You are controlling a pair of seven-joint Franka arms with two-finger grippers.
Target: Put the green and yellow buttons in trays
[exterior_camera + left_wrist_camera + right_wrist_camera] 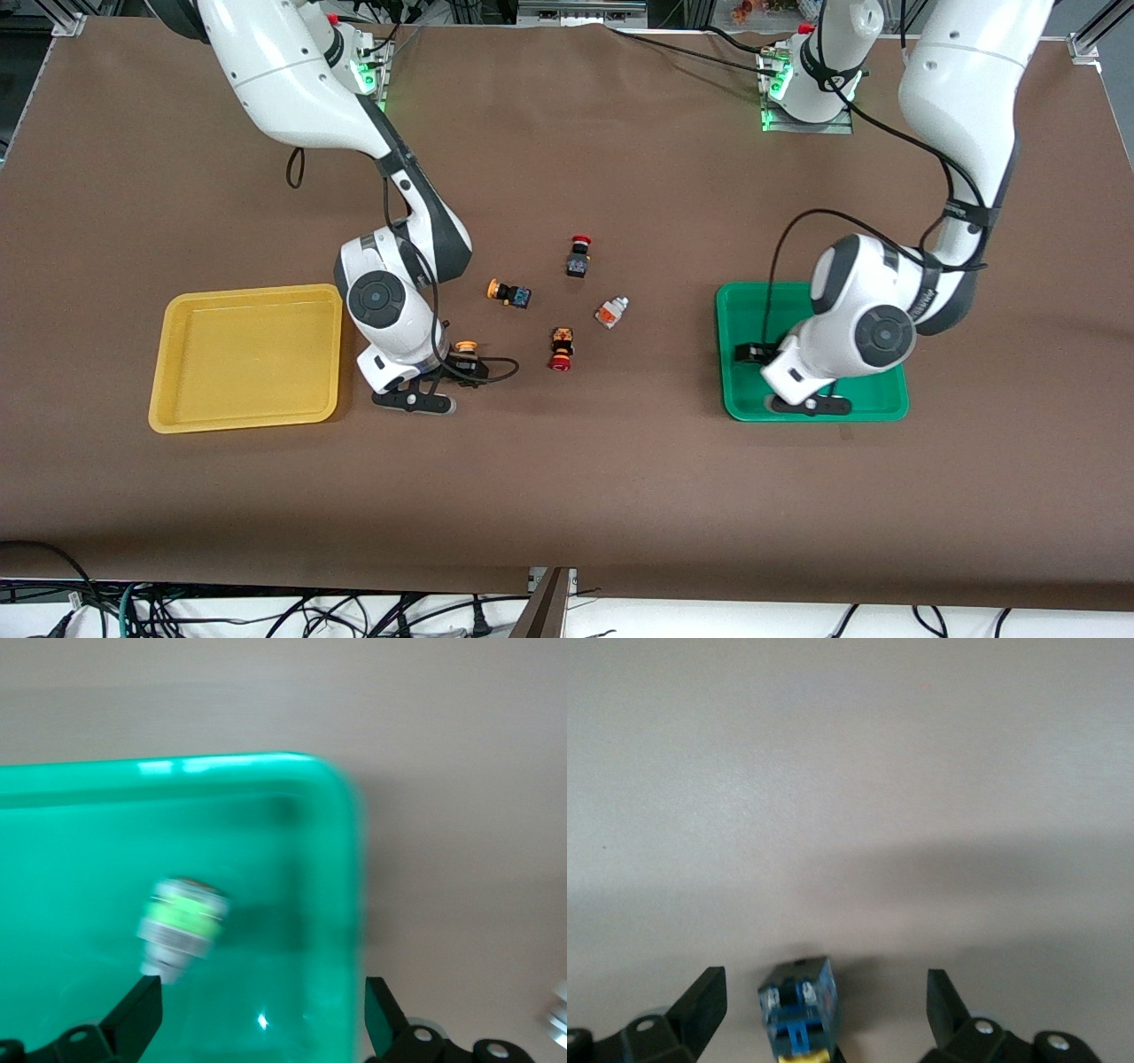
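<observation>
The green tray (886, 399) lies at the left arm's end of the table and the yellow tray (248, 354) at the right arm's end. My left gripper (760, 354) is open over the green tray (89, 833). In the left wrist view a clear-silver button with a green insert (182, 926) lies in it beside one finger (133, 1023). My right gripper (824, 1014) is open, low around a yellow-capped black button (467, 353), whose body (799, 1005) sits between the fingers with gaps on both sides. A second yellow-capped button (508, 292) and a clear-silver button with an orange insert (611, 311) lie mid-table.
Two red-capped black buttons lie mid-table, one (578, 257) farther from the front camera and one (561, 348) nearer. The yellow tray holds nothing. The brown table top (567, 496) runs wide around the trays.
</observation>
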